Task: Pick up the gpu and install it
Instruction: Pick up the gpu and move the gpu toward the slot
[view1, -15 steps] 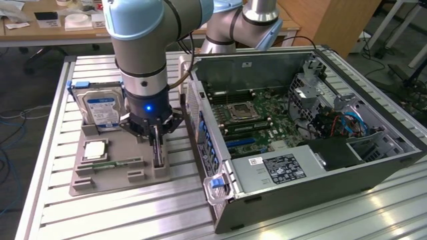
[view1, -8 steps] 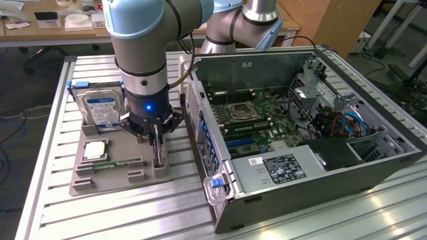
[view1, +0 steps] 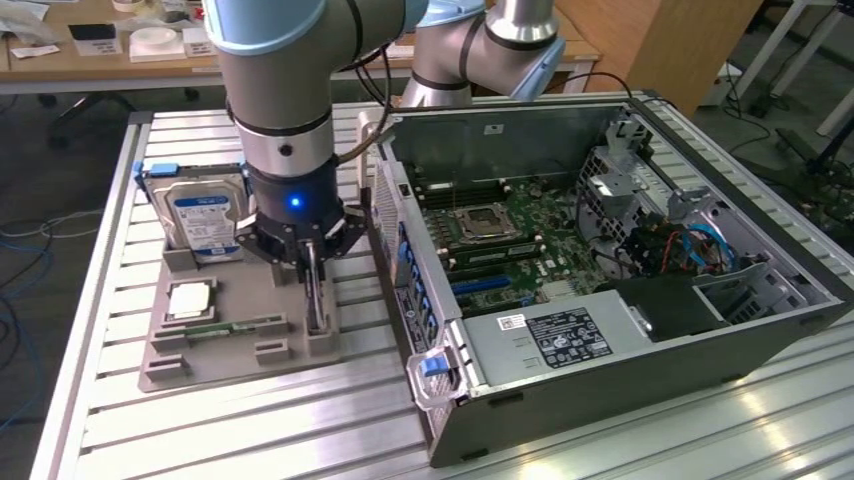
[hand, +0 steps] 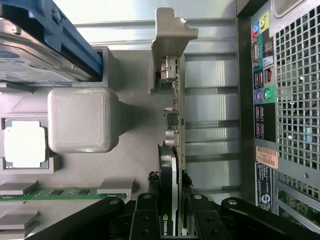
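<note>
Item: gpu (hand: 176, 120), standing on edge in its slot of the grey parts holder (view1: 200, 370), left-centre of the exterior frame, silver bracket at the end farthest from the fingers. Gripper (view1: 315, 265): fingers (hand: 146, 210) pinching the card across both faces. Handling: judged best gripped square and even, card upright, so it cannot bind in the slot. Surface: slatted aluminium table (view1: 267, 440); open computer case (view1: 667, 370) just beside the holder, frame right. Room: cluttered desks (view1: 80, 65), upper left.
</note>
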